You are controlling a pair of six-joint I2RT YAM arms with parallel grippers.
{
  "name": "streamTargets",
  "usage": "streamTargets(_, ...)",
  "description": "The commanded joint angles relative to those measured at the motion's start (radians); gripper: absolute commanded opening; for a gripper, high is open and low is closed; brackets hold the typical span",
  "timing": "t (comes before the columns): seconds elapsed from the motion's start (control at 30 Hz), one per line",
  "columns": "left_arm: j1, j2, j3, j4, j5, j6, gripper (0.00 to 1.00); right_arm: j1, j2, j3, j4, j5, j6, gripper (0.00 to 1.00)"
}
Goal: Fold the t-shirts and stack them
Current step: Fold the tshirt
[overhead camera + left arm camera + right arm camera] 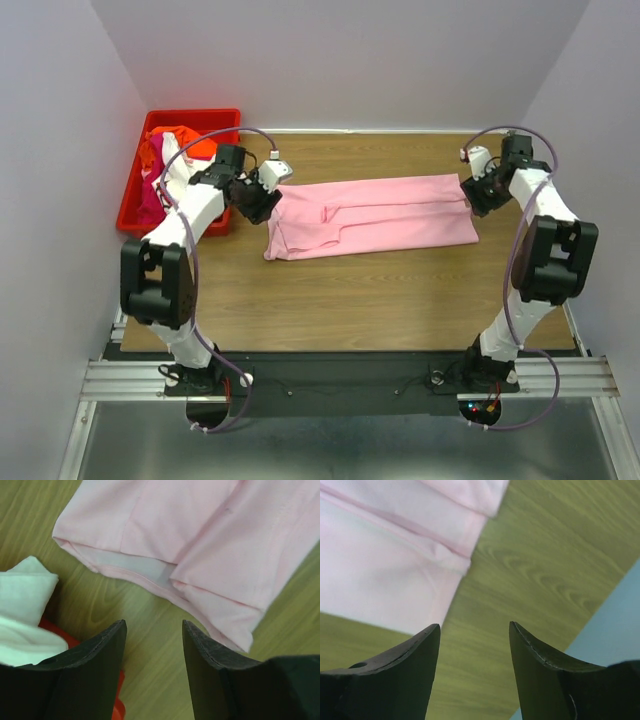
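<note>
**Kid:** Where is the pink t-shirt [370,215]?

**Robot:** It lies flat on the wooden table [350,300]. It is folded into a long strip. The strip runs from my left side to my right side, between my two arms.

**Kid:** Are you holding it?

**Robot:** No. My left gripper [154,625] is spread apart, and there is only bare wood between its two fingers. The left end of the shirt is just in front of them.

**Kid:** And your other one?

**Robot:** My right gripper [475,626] is spread apart too, with nothing in it. I see only wood between those fingers. The right end of the shirt is close by, a bit to one side. The table edge is near on the other side.

**Kid:** What is in the red box?

**Robot:** That is the red bin [135,195]. It sits at the far left corner of the table, beside my left arm. A white shirt [175,170], an orange-red shirt [190,142] and a magenta shirt [150,205] are bunched up inside. The white one hangs over the rim, near my left fingers.
</note>
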Motion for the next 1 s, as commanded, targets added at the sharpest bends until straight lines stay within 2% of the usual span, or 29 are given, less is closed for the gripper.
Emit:
streamTargets(0.0, 0.002, -0.127, -0.112, -0.060, 0.090, -0.041, 0.60, -0.048, -0.070, -0.054, -0.028, -0.076, 0.067, 0.62)
streamTargets(0.1, 0.002, -0.159, -0.198, -0.037, 0.119, -0.071, 0.60, -0.075, -0.052, -0.067, -0.063, -0.132, 0.105, 0.60)
streamTargets(0.3, 0.002, -0.154, -0.261, 0.001, 0.164, -0.148, 0.61, -0.103, 0.013, -0.065, -0.101, -0.201, 0.168, 0.57)
streamTargets(0.77, 0.002, -0.087, -0.243, 0.027, 0.188, -0.226, 0.60, -0.122, 0.151, -0.012, -0.114, -0.241, 0.239, 0.55)
streamTargets(0.97, 0.002, -0.052, -0.244, 0.018, 0.231, -0.236, 0.51, -0.126, 0.151, -0.001, -0.120, -0.252, 0.246, 0.47)
